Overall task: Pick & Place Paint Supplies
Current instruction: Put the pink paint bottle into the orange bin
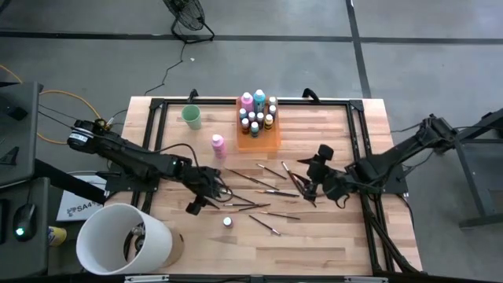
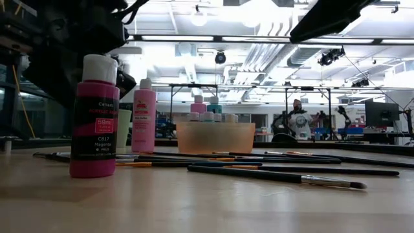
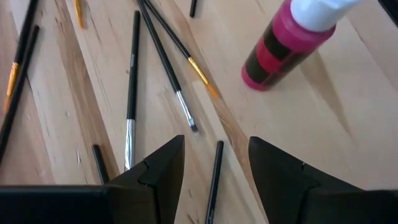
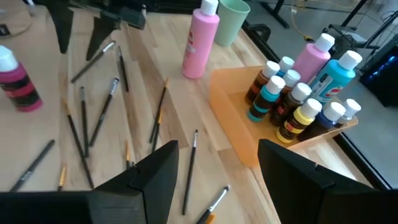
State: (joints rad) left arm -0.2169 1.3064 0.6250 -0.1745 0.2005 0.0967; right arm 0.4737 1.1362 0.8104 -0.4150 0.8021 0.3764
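Several thin dark-handled brushes (image 1: 263,192) lie flat and scattered on the wooden table's middle. A magenta bottle (image 1: 227,222) stands upright among them toward the near edge, and a pink bottle (image 1: 218,145) stands farther back. More bottles (image 4: 298,93) stand in the orange tray (image 1: 271,140). My left gripper (image 1: 211,192) hovers open above the brushes' left end; in its wrist view one brush (image 3: 214,180) lies on the table below the gap between its fingers (image 3: 216,146). My right gripper (image 1: 308,174) is open above the brushes' right end, with nothing between its fingers (image 4: 217,149).
A mint-green cup (image 1: 192,116) stands left of the tray near the far edge. A white bucket (image 1: 122,240) sits at the near left corner. A black frame rail (image 1: 236,102) runs around the table. Bare wood lies along the near edge (image 1: 314,251).
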